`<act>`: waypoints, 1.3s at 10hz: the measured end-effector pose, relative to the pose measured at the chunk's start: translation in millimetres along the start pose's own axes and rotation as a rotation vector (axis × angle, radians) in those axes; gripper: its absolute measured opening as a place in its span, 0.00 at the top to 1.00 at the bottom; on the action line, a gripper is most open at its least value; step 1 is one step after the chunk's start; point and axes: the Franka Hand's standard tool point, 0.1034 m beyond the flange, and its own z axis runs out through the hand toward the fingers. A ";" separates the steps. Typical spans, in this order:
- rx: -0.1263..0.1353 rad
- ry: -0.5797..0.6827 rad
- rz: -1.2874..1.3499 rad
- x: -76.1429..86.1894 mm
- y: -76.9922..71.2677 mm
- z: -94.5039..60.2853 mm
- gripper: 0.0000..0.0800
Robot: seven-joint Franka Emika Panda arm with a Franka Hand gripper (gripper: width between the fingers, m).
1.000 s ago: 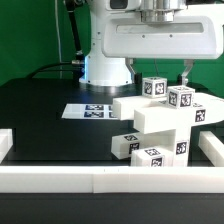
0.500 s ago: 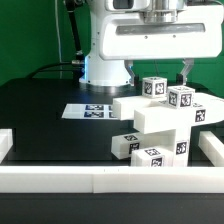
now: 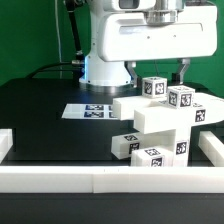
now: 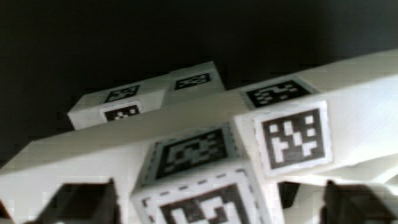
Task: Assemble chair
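Your gripper (image 3: 158,72) hangs just above the chair (image 3: 160,120), and its jaws are open and grip nothing. The chair sits on the black table (image 3: 45,120), right of the marker board (image 3: 88,111) in the exterior view.

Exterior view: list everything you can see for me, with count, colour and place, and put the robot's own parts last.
chair assembly: one cluster of joined blocky parts, white with black-and-white square tags, on the table toward the exterior view's right
marker board: one, thin flat white strip with printed tags, lying flat on the table just to the exterior view's left of the chair assembly
border rails: low, long, white, along the near edge and both sides of the table
table: one, black surface
backdrop: green, behind the table
robot arm: one, white, rising behind the chair assembly
hand: one, directly above the chair assembly's upper blocks; its fingers are open and grip nothing
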 end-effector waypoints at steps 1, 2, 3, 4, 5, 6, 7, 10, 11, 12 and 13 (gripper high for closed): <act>0.000 0.000 0.000 0.0 0.0 0.0 0.52; 0.000 0.000 0.000 0.0 0.1 0.0 0.65; 0.000 0.000 0.015 0.0 0.1 0.0 0.64; 0.000 0.000 0.031 0.0 0.1 0.0 0.64; 0.000 0.000 0.030 0.0 0.2 0.0 0.64; 0.000 0.000 0.032 0.0 0.1 0.0 0.64; 0.001 0.000 0.101 0.0 0.0 0.0 0.64; 0.001 0.000 0.346 0.0 -0.3 0.0 0.64; 0.002 0.000 0.413 0.0 -0.5 0.1 0.64; 0.003 0.000 0.495 0.1 -1.0 0.1 0.64; 0.003 -0.001 0.572 0.0 -1.3 0.3 0.64</act>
